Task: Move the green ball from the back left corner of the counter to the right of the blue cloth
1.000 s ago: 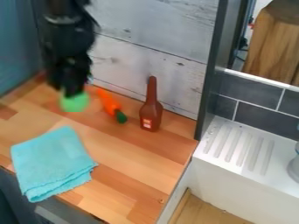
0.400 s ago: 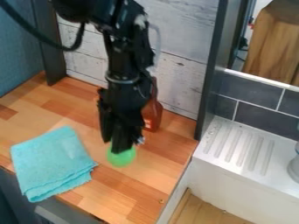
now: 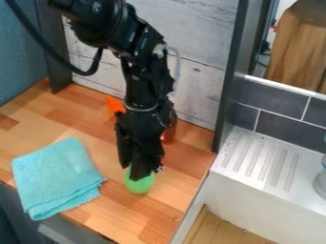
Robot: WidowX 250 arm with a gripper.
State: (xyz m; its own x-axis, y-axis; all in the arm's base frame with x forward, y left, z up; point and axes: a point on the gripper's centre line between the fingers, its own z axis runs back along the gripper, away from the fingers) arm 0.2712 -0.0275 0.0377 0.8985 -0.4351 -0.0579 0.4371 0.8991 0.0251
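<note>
A black tool (image 3: 136,172) was clamped on a green ball (image 3: 138,185) over the bench (image 3: 181,167) at the frame's lower centre, where a shallow hold on its curved top could have let it slip.

A wooden counter (image 3: 89,124) bears cloth (image 3: 57,176), carrot (image 3: 115,105), bottle (image 3: 168,135).

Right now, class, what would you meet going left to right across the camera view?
Blue-green cloth, orange object, green object in the gripper, partly hidden brown bottle, ribbed pale drainboard.
</note>
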